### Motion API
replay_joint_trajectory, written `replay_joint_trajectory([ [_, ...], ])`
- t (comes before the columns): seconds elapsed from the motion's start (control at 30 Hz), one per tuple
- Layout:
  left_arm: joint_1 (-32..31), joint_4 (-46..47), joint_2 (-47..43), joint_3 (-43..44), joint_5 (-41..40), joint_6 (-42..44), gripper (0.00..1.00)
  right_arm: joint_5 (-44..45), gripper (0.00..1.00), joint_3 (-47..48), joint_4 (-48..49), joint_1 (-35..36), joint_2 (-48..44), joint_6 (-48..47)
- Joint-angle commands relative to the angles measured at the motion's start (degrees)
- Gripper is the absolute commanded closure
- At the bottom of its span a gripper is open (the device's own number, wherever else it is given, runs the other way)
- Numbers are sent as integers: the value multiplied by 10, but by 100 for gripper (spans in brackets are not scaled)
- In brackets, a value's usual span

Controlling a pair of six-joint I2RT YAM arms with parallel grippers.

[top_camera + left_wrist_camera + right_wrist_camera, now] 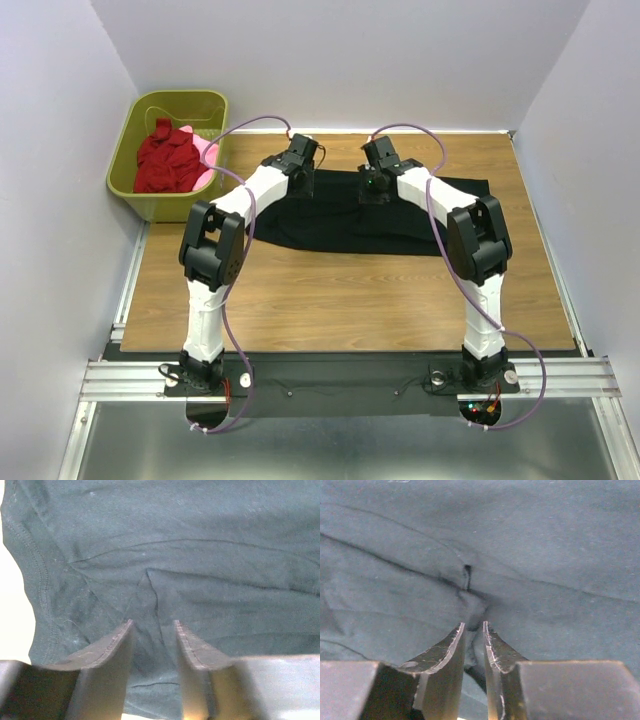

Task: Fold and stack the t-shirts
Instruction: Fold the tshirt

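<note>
Left gripper (152, 625) and right gripper (473, 625) are opening above the black shirt (350, 225), both empty. It lies spread on the table (350, 300) — first fold apparently starting. Next move: close the left gripper on the cloth. Red shirt (165, 160) and pink shirt (205, 150) wait in the basket (150, 205).

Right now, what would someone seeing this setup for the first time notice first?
A large black t-shirt lies spread across the far half of the wooden table. Both arms bend over it, the left fingers and the right fingers opening above its cloth, empty. Off the table's far left corner, an olive-green basket holds a crumpled dark red shirt and a pink shirt.
</note>
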Motion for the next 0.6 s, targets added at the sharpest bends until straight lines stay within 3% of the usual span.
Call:
replay_joint_trajectory([
  [0.0, 14, 18, -22, 26, -16, -5, 43, 42, 69, 33, 8, -8, -2, -5],
  [0.03, 14, 18, -29, 24, -15, -6, 42, 45, 65, 34, 8, -9, -5, -5],
  [0.07, 20, 17, -38, 23, -14, -9, 32, 44, 56, 35, 8, -10, -9, -8],
  [0.1, 23, 15, -48, 18, -15, -12, 28, 45, 51, 35, 8, -10, -14, -11],
  [0.2, 37, 38, -115, -46, -10, -17, 25, 51, 37, 22, 8, -14, -43, -28],
  [0.4, 66, 61, -218, -184, 42, -3, 26, 22, 32, -39, 8, -35, -110, -42],
  [0.57, 86, 77, -255, -276, 23, 17, 31, -16, 32, -116, 8, -44, -158, -81],
])
